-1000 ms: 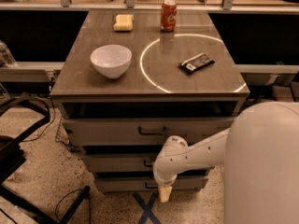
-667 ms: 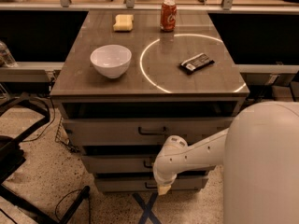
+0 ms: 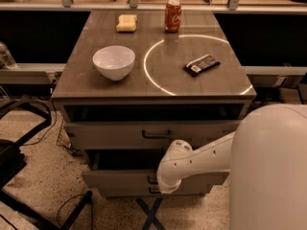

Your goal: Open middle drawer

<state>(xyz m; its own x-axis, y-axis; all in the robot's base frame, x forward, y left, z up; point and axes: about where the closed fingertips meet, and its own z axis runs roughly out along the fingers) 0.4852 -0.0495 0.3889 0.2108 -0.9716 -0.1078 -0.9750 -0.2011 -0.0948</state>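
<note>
- The middle drawer [image 3: 120, 178] has slid out toward the camera, and a dark gap now shows above its front.
- The gripper [image 3: 163, 186] is still low against that front; its grip cannot be told.
- The pull seems to be working, with the drawer partway open.

High front view down on cabinet [image 3: 192, 86]; pincer [image 3: 164, 188] low-centre.

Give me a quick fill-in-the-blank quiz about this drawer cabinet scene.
1. The soda can stands ___ on the cabinet top.
2. The bowl is coloured ___.
3. The end effector is at the front of the middle drawer, which is partly ___.
Missing words: upright, white, open.
</note>
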